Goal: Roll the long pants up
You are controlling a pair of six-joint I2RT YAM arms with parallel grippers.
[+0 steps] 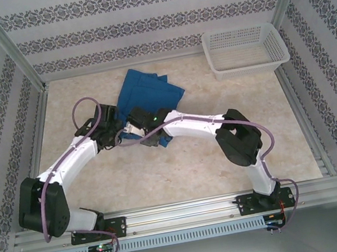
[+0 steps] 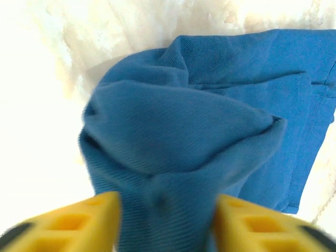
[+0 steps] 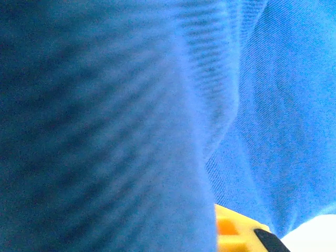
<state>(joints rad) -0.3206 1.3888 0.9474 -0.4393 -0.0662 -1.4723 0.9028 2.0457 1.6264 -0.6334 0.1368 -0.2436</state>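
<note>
Two arms, one pair of long pants (image 1: 146, 91) and one white basket (image 1: 245, 48) (nothing lies in it) are on a pale marbled table (image 1: 164, 178). Three walls papered in grey-patterned stripes (image 1: 138, 24) close the table in, with metal posts at the back corners.

The left gripper (image 2: 168, 212) is well left of the basket and nearer the arms. Its yellow fingers (image 2: 89, 220) stand apart, with a bunched fold of blue cloth between them that touches both.

The pants lie left of the basket, about mid-table. They are folded, with their long axis running roughly near to far. The flat end points at the back wall, and the bunched end is under the two grippers.

The right gripper (image 1: 150, 132) is at that bunched end, also left of the basket. Its wrist camera shows one yellow finger (image 3: 236, 231) against the cloth, so I cannot tell how the jaws stand.
</note>
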